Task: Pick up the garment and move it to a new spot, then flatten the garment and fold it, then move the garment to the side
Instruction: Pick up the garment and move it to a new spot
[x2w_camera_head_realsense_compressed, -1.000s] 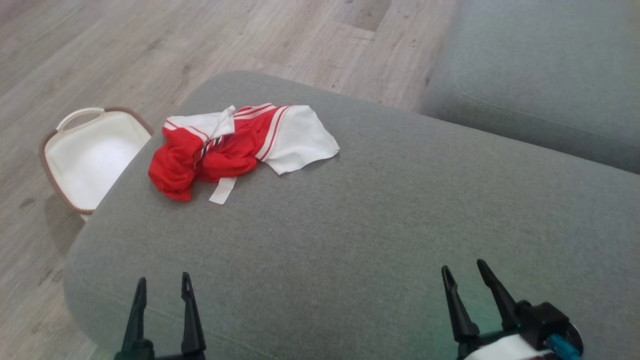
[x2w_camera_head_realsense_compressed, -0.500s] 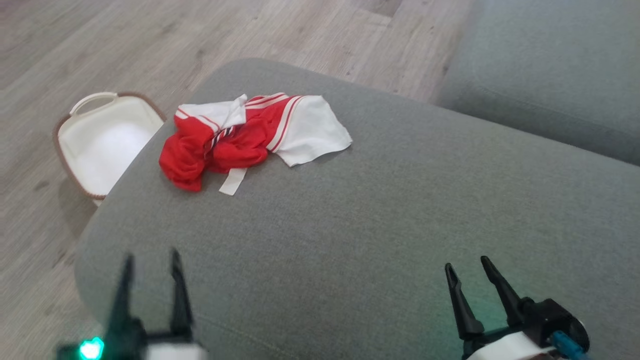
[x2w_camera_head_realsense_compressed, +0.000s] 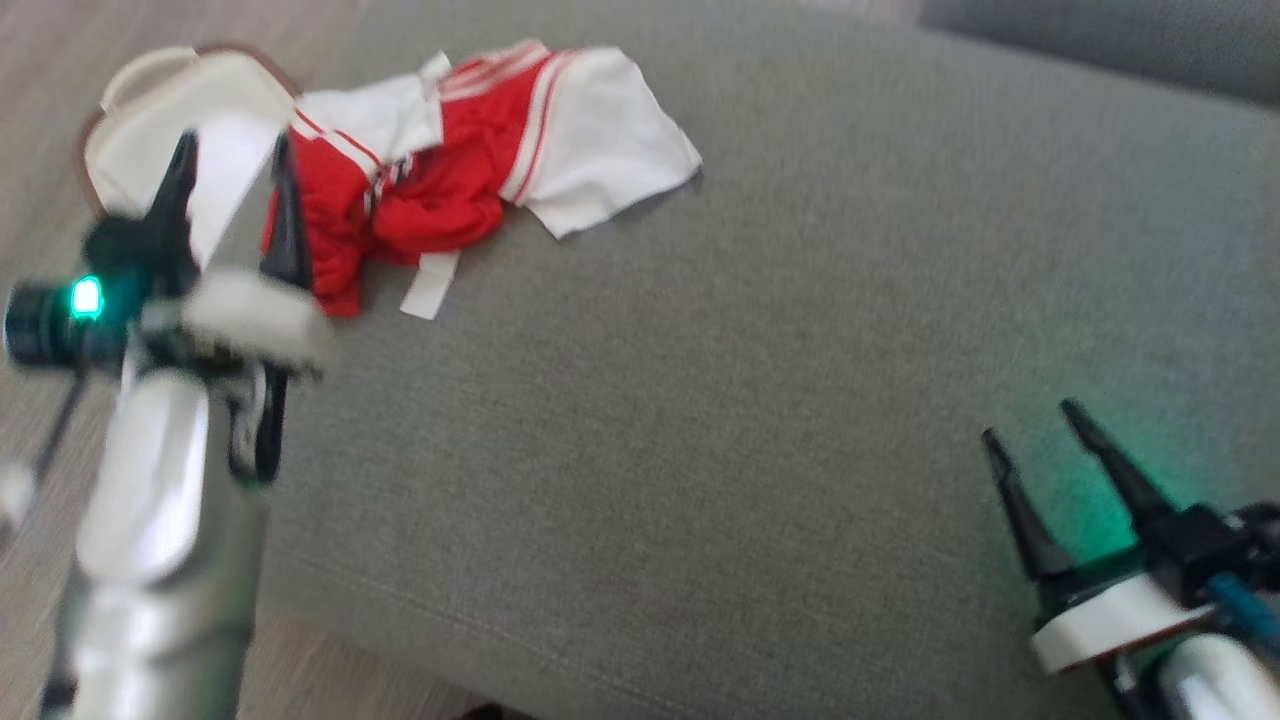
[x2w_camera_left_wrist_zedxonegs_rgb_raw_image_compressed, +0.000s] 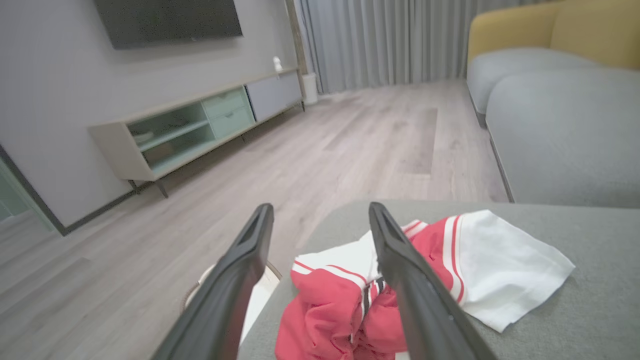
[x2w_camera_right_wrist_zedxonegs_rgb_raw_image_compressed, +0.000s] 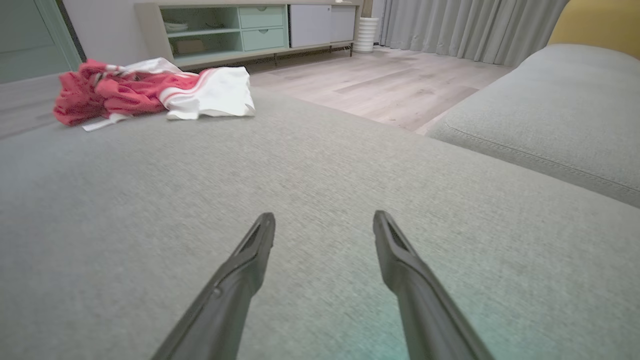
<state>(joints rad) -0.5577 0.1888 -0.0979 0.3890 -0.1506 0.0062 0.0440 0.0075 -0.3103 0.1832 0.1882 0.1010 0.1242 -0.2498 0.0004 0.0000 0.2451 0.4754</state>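
A crumpled red and white garment (x2w_camera_head_realsense_compressed: 470, 170) lies at the far left of the grey cushion (x2w_camera_head_realsense_compressed: 760, 380). My left gripper (x2w_camera_head_realsense_compressed: 232, 145) is raised at the left, open, its fingers just short of the garment's red end and holding nothing. In the left wrist view the garment (x2w_camera_left_wrist_zedxonegs_rgb_raw_image_compressed: 450, 260) lies beyond and below the spread left gripper (x2w_camera_left_wrist_zedxonegs_rgb_raw_image_compressed: 320, 210). My right gripper (x2w_camera_head_realsense_compressed: 1030, 418) hovers open over the cushion's near right part, far from the garment. In the right wrist view the garment (x2w_camera_right_wrist_zedxonegs_rgb_raw_image_compressed: 150, 90) lies far off at the upper left, ahead of the right gripper (x2w_camera_right_wrist_zedxonegs_rgb_raw_image_compressed: 324, 216).
A white basket with a brown rim (x2w_camera_head_realsense_compressed: 150, 100) stands on the wood floor beside the cushion's left edge. A second grey cushion (x2w_camera_right_wrist_zedxonegs_rgb_raw_image_compressed: 540, 110) lies to the right across a floor gap. A low TV cabinet (x2w_camera_left_wrist_zedxonegs_rgb_raw_image_compressed: 200, 125) stands by the far wall.
My left arm has risen and reached forward toward the garment's red end. The head camera has tilted, shifting the whole scene up. The right gripper has moved only slightly.
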